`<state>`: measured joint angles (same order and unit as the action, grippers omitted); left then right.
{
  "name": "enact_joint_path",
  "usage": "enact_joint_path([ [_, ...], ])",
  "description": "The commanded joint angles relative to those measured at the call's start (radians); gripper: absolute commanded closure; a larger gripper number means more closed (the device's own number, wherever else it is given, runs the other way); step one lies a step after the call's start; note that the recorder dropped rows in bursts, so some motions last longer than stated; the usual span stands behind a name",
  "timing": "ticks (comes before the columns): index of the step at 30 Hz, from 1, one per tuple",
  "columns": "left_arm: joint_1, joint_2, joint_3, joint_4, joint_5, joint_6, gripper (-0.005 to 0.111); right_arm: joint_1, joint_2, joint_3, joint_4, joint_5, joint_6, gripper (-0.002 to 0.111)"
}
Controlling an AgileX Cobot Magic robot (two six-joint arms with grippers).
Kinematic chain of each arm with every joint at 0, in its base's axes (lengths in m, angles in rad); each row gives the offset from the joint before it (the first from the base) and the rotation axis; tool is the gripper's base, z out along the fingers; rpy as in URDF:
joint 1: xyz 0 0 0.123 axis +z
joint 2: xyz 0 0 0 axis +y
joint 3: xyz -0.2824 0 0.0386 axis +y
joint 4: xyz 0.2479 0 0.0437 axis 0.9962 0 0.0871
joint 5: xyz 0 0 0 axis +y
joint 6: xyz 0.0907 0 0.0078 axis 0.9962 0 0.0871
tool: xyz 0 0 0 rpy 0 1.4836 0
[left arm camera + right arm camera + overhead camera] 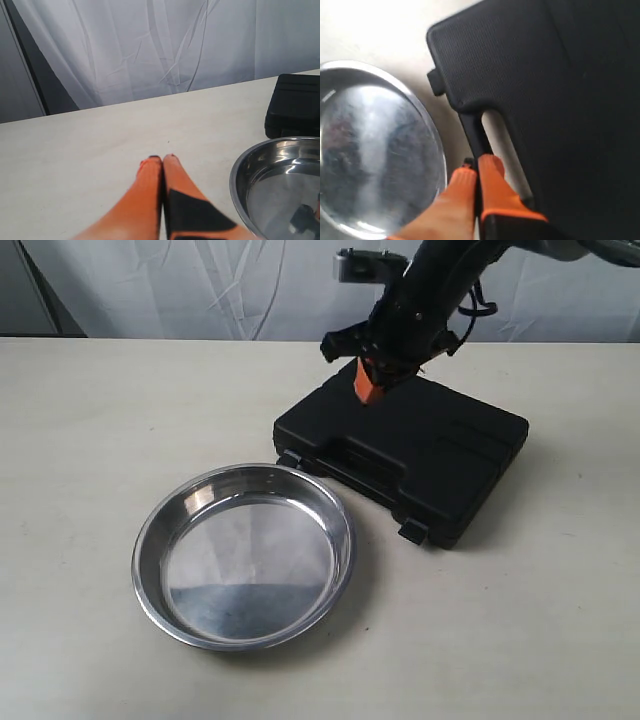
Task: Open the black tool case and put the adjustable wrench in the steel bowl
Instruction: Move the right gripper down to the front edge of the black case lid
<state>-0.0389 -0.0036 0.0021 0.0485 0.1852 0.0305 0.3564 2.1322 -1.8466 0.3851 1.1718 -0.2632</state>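
The black tool case (420,455) lies closed on the table, its handle and two latches facing the steel bowl (245,560), which holds nothing. The adjustable wrench is hidden. My right gripper (368,388) hangs above the case's far left part, orange fingers shut with nothing between them. In the right wrist view this gripper (477,165) points down over the case's handle (472,130), with the case (545,75) on one side and the bowl (370,150) on the other. My left gripper (162,159) is shut over bare table, beside the bowl (280,180) and short of the case (295,105).
The case's latches (288,458) (412,531) sit at its front edge, close to the bowl's rim. A white curtain (165,45) hangs behind the table's far edge. Bare tabletop (90,440) spreads to the left of the bowl and case.
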Motion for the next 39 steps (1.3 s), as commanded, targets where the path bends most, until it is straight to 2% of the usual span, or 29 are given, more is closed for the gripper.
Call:
enact_joint_path([
  [1, -0.004, 0.004, -0.002, -0.002, -0.005, -0.001, 0.106, 0.042, -0.026, 0.030, -0.414, 0.049, 0.320, 0.108],
  [4, -0.004, 0.004, -0.002, -0.002, -0.005, -0.001, 0.106, 0.044, -0.077, 0.103, -0.667, 0.049, 0.513, 0.108],
  [8, -0.004, 0.004, -0.002, -0.002, -0.005, -0.001, 0.106, 0.014, -0.094, 0.132, -0.970, 0.049, 0.615, 0.108],
  [10, -0.004, 0.004, -0.002, -0.002, -0.005, -0.001, 0.106, -0.007, -0.092, 0.132, -1.038, 0.049, 0.633, 0.108],
  [12, -0.004, 0.004, -0.002, -0.002, -0.005, -0.001, 0.106, -0.020, -0.092, 0.132, -1.048, -0.044, 0.626, 0.108],
  [14, -0.004, 0.004, -0.002, -0.002, -0.005, -0.001, 0.106, -0.022, -0.092, 0.130, -0.995, -0.106, 0.590, 0.108],
  [16, -0.004, 0.004, -0.002, -0.002, -0.005, -0.001, 0.106, -0.017, -0.092, 0.130, -0.800, -0.183, 0.431, 0.109],
  [19, -0.004, 0.004, -0.002, -0.002, -0.005, -0.001, 0.106, -0.017, -0.076, 0.130, -0.251, -0.173, -0.130, 0.109],
  [22, -0.004, 0.004, -0.002, -0.002, -0.005, -0.001, 0.106, -0.014, -0.038, 0.129, 0.102, -0.078, -0.389, 0.109],
  [26, -0.004, 0.004, -0.002, -0.002, -0.005, -0.001, 0.106, 0.032, 0.015, 0.129, -0.066, -0.095, -0.258, 0.109],
  [33, -0.004, 0.004, -0.002, -0.002, -0.005, -0.001, 0.106, 0.164, 0.076, 0.129, -0.264, -0.127, -0.181, 0.109],
  [34, -0.004, 0.004, -0.002, -0.002, -0.005, -0.001, 0.106, 0.166, 0.076, 0.129, -0.269, -0.127, -0.176, 0.106],
  [36, -0.004, 0.004, -0.002, -0.002, -0.005, -0.001, 0.106, 0.166, 0.076, 0.129, -0.269, -0.131, -0.134, 0.089],
  [38, -0.004, 0.004, -0.002, -0.002, -0.005, -0.001, 0.106, 0.166, 0.076, 0.129, -0.282, -0.129, -0.121, 0.064],
  [39, -0.004, 0.004, -0.002, -0.002, -0.005, -0.001, 0.106, 0.166, 0.076, 0.129, -0.282, -0.129, -0.096, 0.057],
])
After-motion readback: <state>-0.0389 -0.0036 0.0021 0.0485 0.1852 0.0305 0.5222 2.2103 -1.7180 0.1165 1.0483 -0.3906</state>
